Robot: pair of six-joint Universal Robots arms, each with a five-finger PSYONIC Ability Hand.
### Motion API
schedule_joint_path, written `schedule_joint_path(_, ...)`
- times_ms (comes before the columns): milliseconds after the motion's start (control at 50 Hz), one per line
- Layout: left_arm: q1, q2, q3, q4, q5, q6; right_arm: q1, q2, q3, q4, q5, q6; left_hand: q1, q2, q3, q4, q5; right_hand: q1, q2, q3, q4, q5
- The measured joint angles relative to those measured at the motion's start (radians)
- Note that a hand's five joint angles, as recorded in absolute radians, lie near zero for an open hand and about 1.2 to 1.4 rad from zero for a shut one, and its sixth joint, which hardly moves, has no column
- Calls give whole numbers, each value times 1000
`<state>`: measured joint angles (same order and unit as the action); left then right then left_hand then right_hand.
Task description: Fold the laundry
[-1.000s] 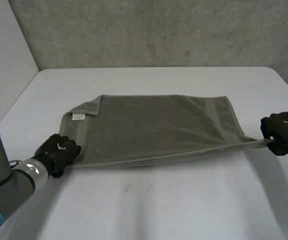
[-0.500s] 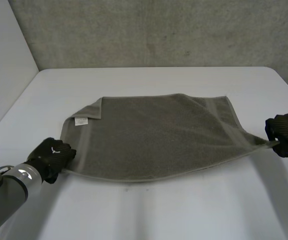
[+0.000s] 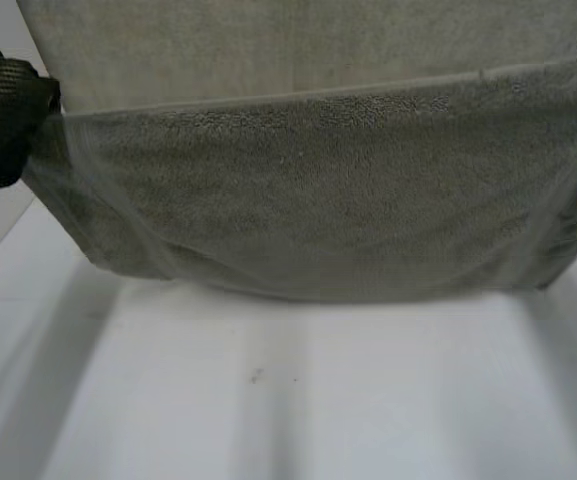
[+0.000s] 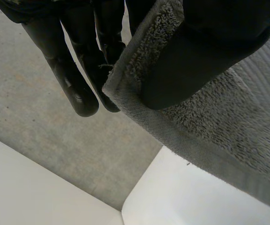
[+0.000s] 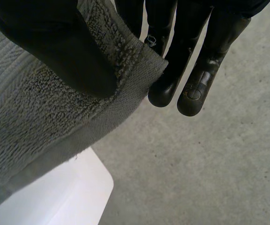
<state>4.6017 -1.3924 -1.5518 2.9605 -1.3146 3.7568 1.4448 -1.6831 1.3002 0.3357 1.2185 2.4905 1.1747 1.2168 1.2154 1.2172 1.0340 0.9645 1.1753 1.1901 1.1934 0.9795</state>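
Note:
A grey towel [image 3: 318, 190] hangs stretched in the air above the white table [image 3: 298, 400], its lower edge sagging near the tabletop. My left hand [image 3: 3, 110] is raised at the towel's left top corner. In the left wrist view that hand [image 4: 205, 51] pinches the towel's corner [image 4: 139, 79] between thumb and straight fingers [image 4: 74, 79]. In the right wrist view my right hand [image 5: 46, 42] pinches the other corner of the towel [image 5: 125, 79] between thumb and fingers [image 5: 205, 61].
A grey concrete wall [image 3: 268, 50] rises behind the towel. The wrist views look down past the table's corners [image 5: 88, 187] to a grey floor [image 5: 209, 159].
Both hands have lifted the towel's near corners off the table and raised it high, so it now hangs spread in front of the head camera. The left hand closed on its corner.

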Motion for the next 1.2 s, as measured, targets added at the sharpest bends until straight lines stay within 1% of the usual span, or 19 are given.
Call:
schedule_joint_path(140,-5,-92,12,-17,5,-15,6,87,38,5,2,13,7,0,0,0,0,0,0,0,0,0)
schedule_joint_path(160,-8,-145,9,-15,5,-13,13,137,53,7,6,2,7,0,0,0,0,0,0,0,0,0)
schedule_joint_path(220,-13,-229,15,-11,1,-8,27,209,64,10,16,-19,7,0,0,0,0,0,0,0,0,0)
schedule_joint_path(280,-28,-381,65,-5,-15,12,55,306,47,12,53,-50,7,0,0,0,0,0,0,0,0,0)
schedule_joint_path(340,-40,-446,103,-4,-31,25,69,341,27,11,76,-59,7,0,0,0,0,0,0,0,0,0)
schedule_joint_path(360,-53,-496,143,-4,-50,38,84,370,2,9,99,-64,7,0,0,0,0,0,0,0,0,0)
schedule_joint_path(380,-86,-586,247,-4,-103,63,120,419,-69,2,153,-68,7,0,0,0,0,0,0,0,0,0)
schedule_joint_path(420,-95,-604,282,-4,-119,68,131,428,-91,-2,169,-68,7,0,0,0,0,0,0,0,0,0)
schedule_joint_path(460,-131,-657,461,-2,-184,79,180,453,-207,-42,231,-54,7,0,0,0,0,0,0,0,0,0)
schedule_joint_path(540,-162,-667,672,7,-227,57,223,446,-329,-127,279,-17,9,0,0,0,0,0,0,0,0,0)
schedule_joint_path(560,-162,-667,672,7,-227,57,223,446,-329,-127,279,-17,9,0,0,0,0,0,0,0,0,0)
schedule_joint_path(580,-176,-649,779,23,-236,17,234,421,-377,-196,293,17,9,0,0,0,0,0,0,0,0,0)
schedule_joint_path(620,-185,-623,844,47,-237,-27,236,392,-398,-257,300,52,11,0,0,0,0,0,0,0,0,0)
schedule_joint_path(660,-187,-612,860,56,-237,-44,236,380,-401,-279,302,66,11,0,0,0,0,0,0,0,0,0)
schedule_joint_path(700,-190,-580,885,89,-235,-92,234,349,-395,-329,302,100,14,0,0,0,0,0,0,0,0,0)
schedule_joint_path(720,-191,-552,877,120,-232,-128,232,327,-375,-358,299,123,14,0,0,0,0,0,0,0,0,0)
schedule_joint_path(840,-184,-519,776,165,-228,-167,229,306,-301,-375,280,145,14,0,0,0,0,0,0,0,0,0)
schedule_joint_path(1000,-147,-519,497,198,-225,-164,229,313,-136,-359,206,148,14,0,0,0,0,0,0,0,0,0)
schedule_joint_path(1200,-131,-511,76,363,-199,-152,217,350,172,-326,144,124,14,0,0,0,0,0,0,0,0,0)
